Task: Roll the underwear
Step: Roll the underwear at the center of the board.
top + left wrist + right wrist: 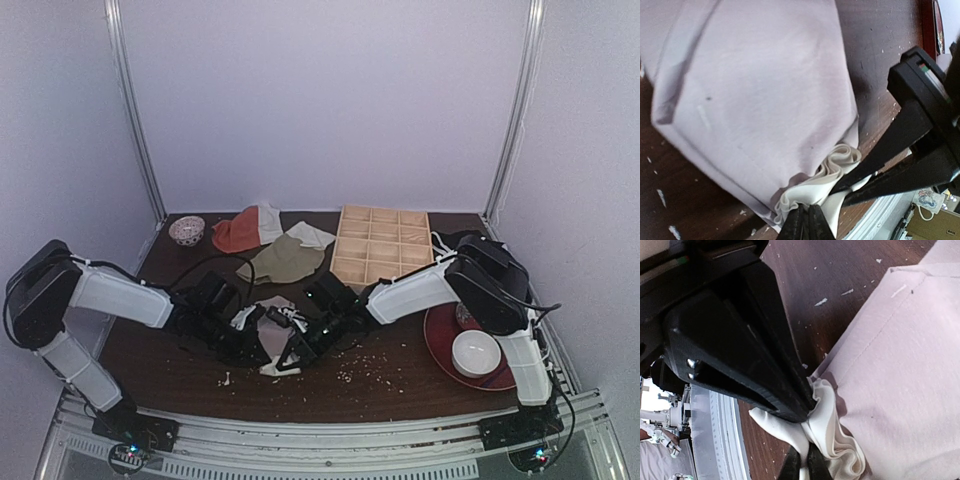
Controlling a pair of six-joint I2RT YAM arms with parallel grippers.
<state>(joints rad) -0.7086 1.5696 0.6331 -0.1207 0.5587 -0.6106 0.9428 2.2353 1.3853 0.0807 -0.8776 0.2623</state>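
The underwear (755, 95) is dusty mauve-pink fabric lying on the dark wooden table, with its white waistband (832, 172) bunched into folds. In the top view only small parts of the underwear (268, 318) show between the two arms. My left gripper (802, 226) is shut on the bunched waistband. My right gripper (802, 466) is shut on the same waistband (832, 427) from the opposite side. The two grippers meet tip to tip at the table's middle front, the left gripper (258, 345) beside the right gripper (300, 345). The pink fabric (900, 365) spreads away from the pinch.
A wooden compartment tray (380, 245) stands at the back right. An olive-green cloth (285, 260), an orange-red and white cloth (245, 230) and a small patterned bowl (187, 230) lie at the back. A red plate (435, 340) holding a white bowl (475, 352) sits right. Crumbs (360, 372) dot the front.
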